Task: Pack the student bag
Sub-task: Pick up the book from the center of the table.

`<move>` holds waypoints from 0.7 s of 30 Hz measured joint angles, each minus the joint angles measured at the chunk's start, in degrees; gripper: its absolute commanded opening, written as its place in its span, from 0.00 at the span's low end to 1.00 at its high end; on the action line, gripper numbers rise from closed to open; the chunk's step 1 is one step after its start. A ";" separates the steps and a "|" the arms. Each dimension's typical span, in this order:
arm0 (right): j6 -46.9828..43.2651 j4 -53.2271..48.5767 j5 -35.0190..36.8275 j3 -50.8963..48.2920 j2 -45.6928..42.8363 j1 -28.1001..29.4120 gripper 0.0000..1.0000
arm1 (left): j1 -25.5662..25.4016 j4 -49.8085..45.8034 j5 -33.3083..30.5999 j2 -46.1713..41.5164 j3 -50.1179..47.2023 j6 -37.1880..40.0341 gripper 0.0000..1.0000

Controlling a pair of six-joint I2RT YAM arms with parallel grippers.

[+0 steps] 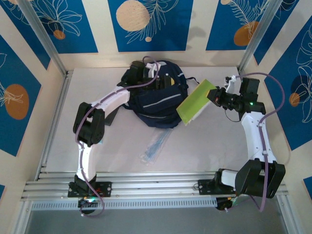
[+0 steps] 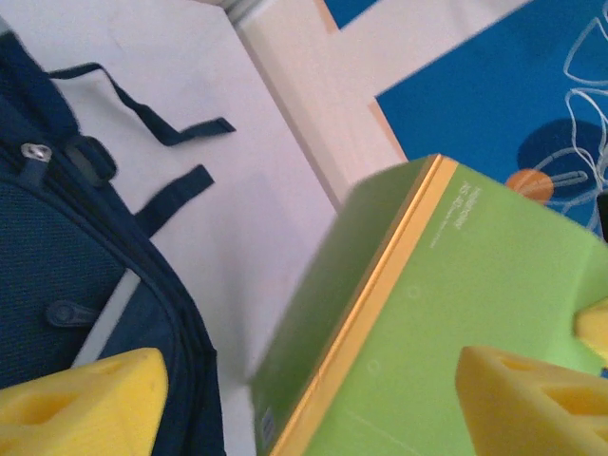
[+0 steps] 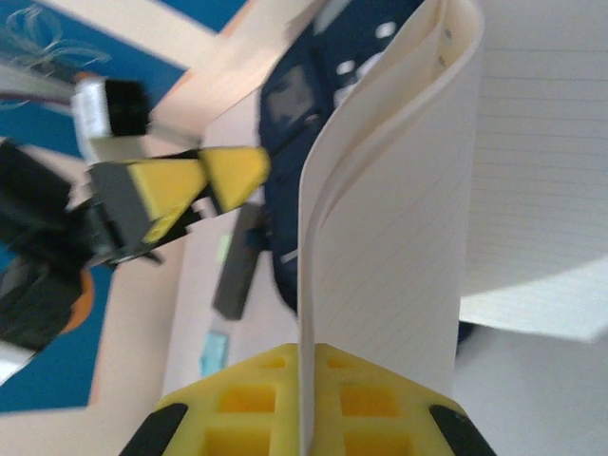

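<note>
The green notebook (image 2: 446, 304) tilts beside the student bag (image 2: 57, 256).

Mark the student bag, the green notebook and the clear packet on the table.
student bag (image 1: 155, 105): top external view, navy front pocket panel.
green notebook (image 1: 195, 101): top external view, middle of the cover.
clear packet (image 1: 155, 145): top external view, its middle.

Pale grey tabletop (image 1: 209, 146). Cream walls (image 1: 97, 29) on three sides; blue panels (image 1: 165, 34) with white leaf outlines, orange discs (image 1: 133, 14). Aluminium posts (image 1: 43, 36) at back corners; slotted rails (image 1: 156, 176) along near edge. Light even.
</note>
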 measured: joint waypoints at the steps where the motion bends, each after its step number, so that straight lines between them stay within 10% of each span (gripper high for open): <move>1: -0.07 0.07 -1.42 0.42 0.02 0.31 0.00 | -0.11 0.55 0.90 0.00 0.00 -0.42 0.83; 21: -0.11 18.84 -20.70 -2.78 12.57 9.57 0.00 | -2.25 30.16 10.36 1.92 -12.31 -20.96 0.67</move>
